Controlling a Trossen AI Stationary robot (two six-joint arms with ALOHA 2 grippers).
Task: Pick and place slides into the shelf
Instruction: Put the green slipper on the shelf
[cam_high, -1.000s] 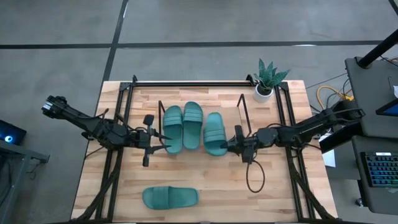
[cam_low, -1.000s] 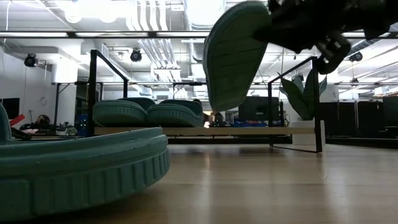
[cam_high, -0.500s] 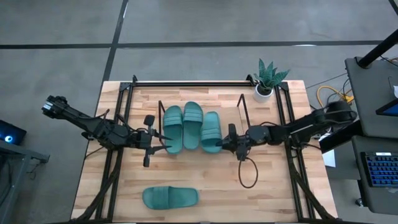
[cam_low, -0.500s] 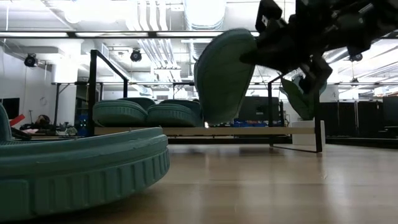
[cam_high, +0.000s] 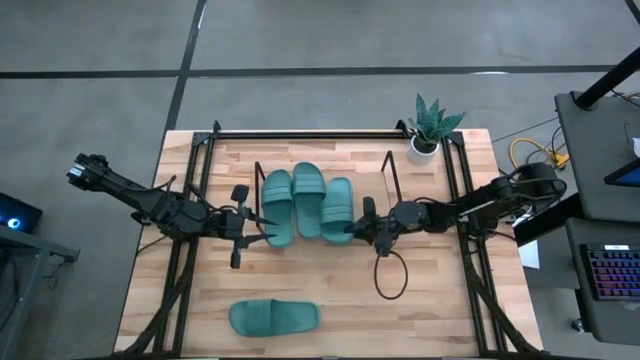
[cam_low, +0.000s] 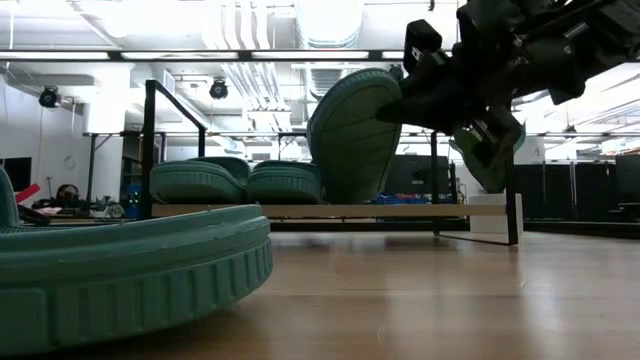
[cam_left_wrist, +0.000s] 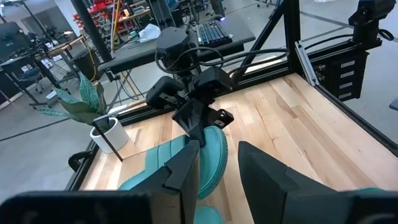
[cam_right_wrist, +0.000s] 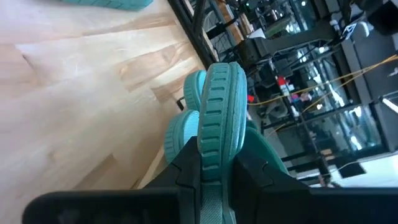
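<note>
- Since a second ago, the right gripper (cam_high: 362, 226) has carried its slide (cam_high: 337, 211) slightly leftward and down, from just right of the two slides already on the shelf (cam_high: 390, 163) to close against them.
- Its jaws are closed on that third slide: the right wrist view shows the ribbed edge of the sole (cam_right_wrist: 219, 115) pinched between the two dark fingers (cam_right_wrist: 186, 163), with the rest of the slide pointing away from the gripper.
- From table height the held slide (cam_low: 355, 135) stands tilted on edge, its lower rim down at the shelf's wooden base, just right of the two resting slides (cam_low: 235, 183).
- From above, those two slides (cam_high: 293, 203) lie flat side by side, and the third touches or nearly touches the middle one.
- Over by the shelf's left end, the left gripper (cam_high: 252, 222) hovers with its jaws partly open and nothing between them; its fingers (cam_left_wrist: 268, 174) show a clear gap in the left wrist view.
- One more slide (cam_high: 273, 318) lies flat on the table (cam_high: 440, 320) near its front edge, well apart from the shelf.
- At the table's back right corner stands a potted plant (cam_high: 430, 127).
</note>
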